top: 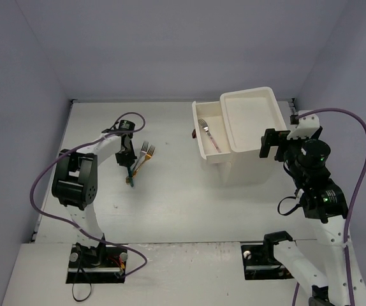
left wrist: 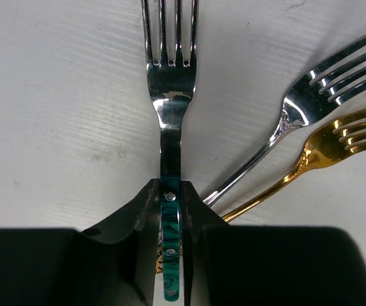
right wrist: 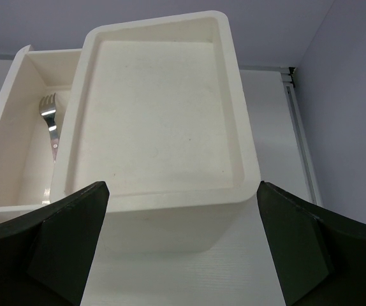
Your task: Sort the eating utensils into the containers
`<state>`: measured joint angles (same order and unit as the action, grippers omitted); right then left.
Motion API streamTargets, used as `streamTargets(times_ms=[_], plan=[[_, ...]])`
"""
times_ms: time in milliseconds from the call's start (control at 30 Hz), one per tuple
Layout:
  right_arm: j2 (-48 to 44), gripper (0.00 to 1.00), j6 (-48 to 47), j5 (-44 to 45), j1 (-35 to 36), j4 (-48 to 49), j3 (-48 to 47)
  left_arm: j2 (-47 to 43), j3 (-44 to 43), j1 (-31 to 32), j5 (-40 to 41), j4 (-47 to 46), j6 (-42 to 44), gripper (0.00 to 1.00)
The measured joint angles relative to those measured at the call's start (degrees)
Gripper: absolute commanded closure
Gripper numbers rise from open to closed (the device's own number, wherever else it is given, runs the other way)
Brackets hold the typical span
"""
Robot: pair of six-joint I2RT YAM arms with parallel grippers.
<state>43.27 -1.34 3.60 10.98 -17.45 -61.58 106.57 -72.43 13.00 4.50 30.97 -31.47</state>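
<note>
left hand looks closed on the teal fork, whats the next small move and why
Probably a short straight lift. The left hand is clamped on the teal-handled fork, while a silver fork and a gold fork lie close beside it; rising straight should clear them before heading for the open drawer.

The teal-handled fork (left wrist: 170, 121) has a silver head and a marbled green-teal grip dotted with small silver rivets. The left hand (left wrist: 170, 197) is black. One silver fork (left wrist: 298, 108) and one gold fork (left wrist: 323, 150) gleam on the surface (left wrist: 55, 95), which is white with a faint grain. The drawer unit (right wrist: 164, 121) and its drawer (right wrist: 11, 134) are creamy white, and the fork inside (right wrist: 49, 111) is silver. The right hand (right wrist: 182, 191) is black, the cables (top: 336, 111) purple.
</note>
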Motion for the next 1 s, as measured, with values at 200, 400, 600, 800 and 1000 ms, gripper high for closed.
streamTargets(times_ms=[200,400,600,800,1000], plan=[[0.2,0.00,0.0,0.0,0.0,0.0,0.0,-6.3,0.2,0.2,-1.5,0.1,-0.5,1.00],[0.3,0.00,0.0,0.0,0.0,0.0,0.0,-18.5,-4.9,4.1,-5.3,0.5,-5.4,1.00],[1.0,0.00,0.0,0.0,0.0,0.0,0.0,-19.0,-20.9,15.7,-9.4,-3.2,-11.3,1.00],[1.6,0.00,0.0,-0.2,0.0,-0.1,0.1,-10.5,-33.1,24.0,-12.7,-7.7,-15.8,0.98],[1.3,0.00,0.0,-0.6,0.0,-0.1,0.1,1.7,-41.8,28.3,-12.6,-8.3,-17.6,0.92]])
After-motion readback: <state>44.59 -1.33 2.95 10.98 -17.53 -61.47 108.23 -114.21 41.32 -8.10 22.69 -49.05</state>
